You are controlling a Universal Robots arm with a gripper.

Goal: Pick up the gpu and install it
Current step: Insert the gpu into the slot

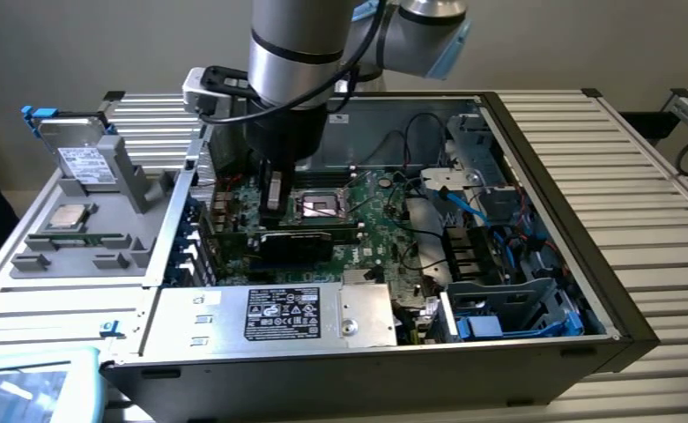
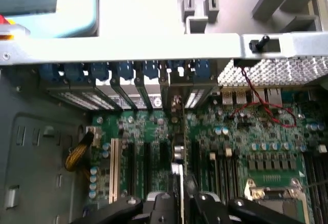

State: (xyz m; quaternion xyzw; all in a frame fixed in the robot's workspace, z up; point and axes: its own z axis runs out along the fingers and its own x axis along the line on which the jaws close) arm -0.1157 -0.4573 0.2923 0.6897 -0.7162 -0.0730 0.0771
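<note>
The gpu (image 2: 179,131) stands on edge on the motherboard (image 2: 246,147). It sits inside the opened computer case (image 1: 551,167), which lies on its side on the slatted counter (image 1: 649,159). In the wrist view the card is seen nearly edge-on, as a thin line among the parallel expansion slots. One end sits at the row of slot brackets (image 2: 128,93) along the case's rear wall, and the other end runs back under the gripper (image 2: 180,206).

In the exterior view the card shows as a low dark bar (image 1: 308,240) close to the processor socket (image 1: 320,207). The arm comes straight down into the case, and the gripper (image 1: 276,201) is at the bar's upper edge.

The relation that matters is that the card lies directly below and between the jaws, not off to either side. Its long axis runs from the rear wall toward the middle of the board, in line with the slots. The jaws stand across that axis, one on each face of the card and drawn in close to it. I cannot tell whether they are clamped on the card or merely flanking it, since the contact itself is hidden by the dark jaw bodies.

The card looks upright and lined up with one slot. I judge it is at or in its place on the board, though how deeply it is seated cannot be made out.
</note>
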